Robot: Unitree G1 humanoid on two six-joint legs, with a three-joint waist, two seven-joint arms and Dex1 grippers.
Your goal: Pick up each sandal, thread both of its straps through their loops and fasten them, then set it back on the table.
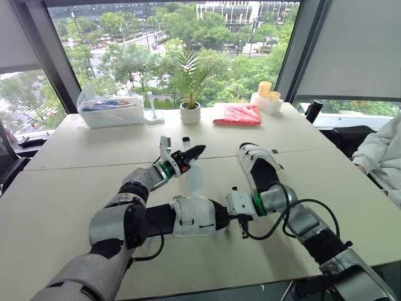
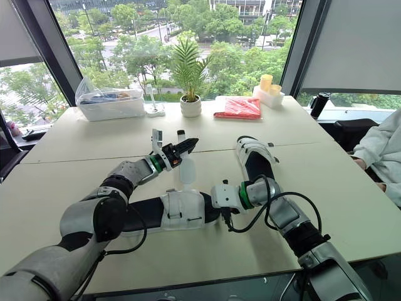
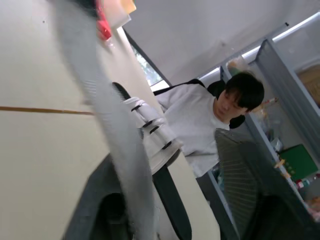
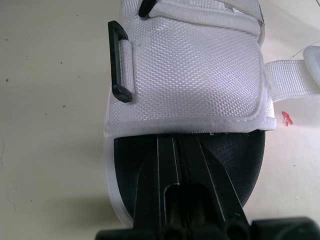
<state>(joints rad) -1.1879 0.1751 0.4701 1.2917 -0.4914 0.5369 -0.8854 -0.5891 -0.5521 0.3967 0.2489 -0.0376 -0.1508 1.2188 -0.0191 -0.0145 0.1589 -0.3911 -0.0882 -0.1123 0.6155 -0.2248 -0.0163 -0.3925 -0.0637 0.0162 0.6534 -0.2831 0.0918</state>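
Head view, left gripper (image 1: 193,152): raised above the counter (image 1: 69,188), jaws closing around a white strap (image 1: 194,177).
Head view, near sandal (image 1: 191,218): laid flat on the counter, its strap standing upward.
Head view, far sandal (image 1: 258,164): seen lying just beyond the right wrist.
Left wrist view: the strap is stretched across, and a person (image 3: 195,115) is seated beyond the counter.
Right wrist view, right gripper (image 4: 179,145): jaws pressed together, laid on the near sandal's black insole at the white upper's edge.

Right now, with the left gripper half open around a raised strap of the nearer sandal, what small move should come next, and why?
Probably close the left gripper on the strap first: the strap stands lifted off the near sandal, unthreaded, while the right gripper rests on that sandal.
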